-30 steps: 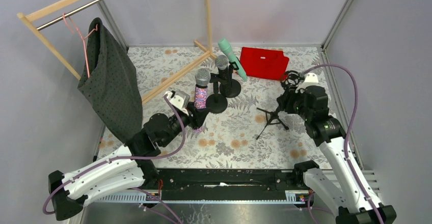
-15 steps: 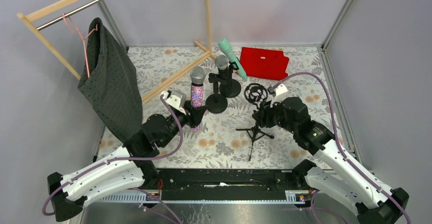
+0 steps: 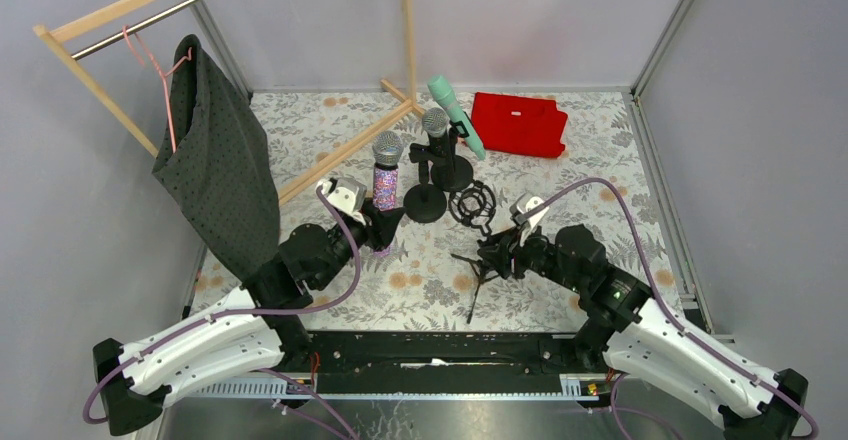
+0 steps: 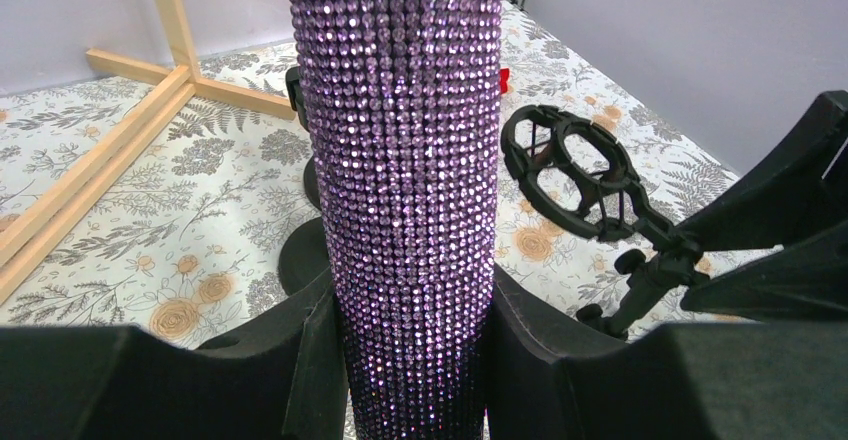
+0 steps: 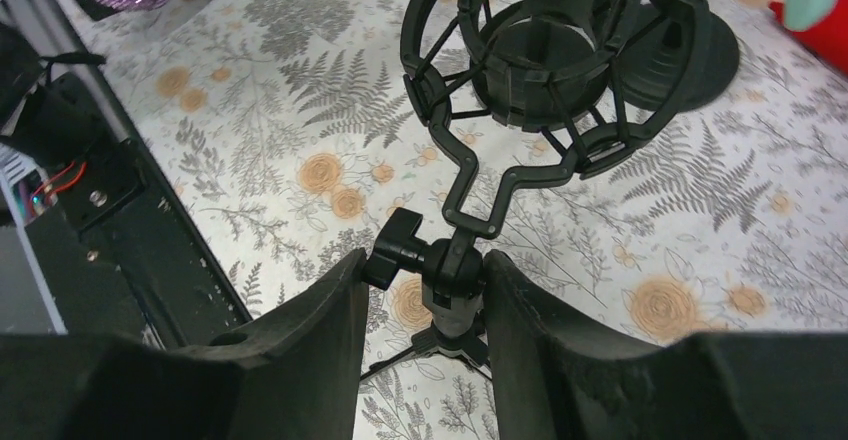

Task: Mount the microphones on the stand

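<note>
The left hand [image 4: 410, 345] is closed on the lower body of the purple microphone [image 4: 400, 140], a glittery stick held upright with its mesh head up. The right hand [image 5: 425, 295] clamps the neck of the tripod stand [image 5: 455, 265] above the desk [image 3: 560, 295]. The stand's ring mount [image 5: 530, 60] lies just right of the microphone.

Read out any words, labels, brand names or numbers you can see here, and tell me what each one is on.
No text can be read in any view.
Red folded cloth: it has a small white mark, too small to read.
Glittery purple microphone: no lettering is visible.
Shock-mount stand: no lettering is visible.
</note>
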Robot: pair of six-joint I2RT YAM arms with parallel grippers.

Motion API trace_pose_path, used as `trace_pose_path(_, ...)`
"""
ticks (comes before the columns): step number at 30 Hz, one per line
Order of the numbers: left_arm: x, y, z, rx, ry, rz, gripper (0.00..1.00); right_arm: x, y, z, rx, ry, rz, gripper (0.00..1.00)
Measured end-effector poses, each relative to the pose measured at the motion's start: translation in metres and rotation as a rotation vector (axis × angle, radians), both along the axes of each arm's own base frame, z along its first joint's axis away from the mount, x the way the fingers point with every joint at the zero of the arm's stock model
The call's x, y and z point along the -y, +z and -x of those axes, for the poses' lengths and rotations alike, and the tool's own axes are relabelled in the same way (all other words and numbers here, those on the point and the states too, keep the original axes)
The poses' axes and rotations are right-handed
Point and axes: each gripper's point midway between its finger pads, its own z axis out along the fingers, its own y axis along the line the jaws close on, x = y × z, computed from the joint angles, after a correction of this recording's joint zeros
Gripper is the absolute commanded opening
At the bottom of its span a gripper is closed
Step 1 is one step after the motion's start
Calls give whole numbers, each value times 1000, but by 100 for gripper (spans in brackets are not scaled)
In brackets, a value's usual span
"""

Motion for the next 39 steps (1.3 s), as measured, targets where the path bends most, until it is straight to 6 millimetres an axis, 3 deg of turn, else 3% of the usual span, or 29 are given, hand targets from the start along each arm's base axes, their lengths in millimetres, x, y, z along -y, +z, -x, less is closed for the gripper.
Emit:
trace_pose_path(15,-5,-4,-3,1,25,-25,0,-27,-1,18,274,256,-44,31)
trace_pose_path(25,-17,2,-2,24,55,-32,0,-54,0,13,346,374,-22,25)
trace_pose_path(27,-22,6,-1,35,70,-27,0,-56,1,11,357,373,-25,30)
trace_pose_path(31,-30,11,-1,49,95,-22,0,-56,2,9,365,364,-25,51)
trace_pose_path(39,-33,11,-1,54,102,-24,0,-35,-5,6,353,279,22,70)
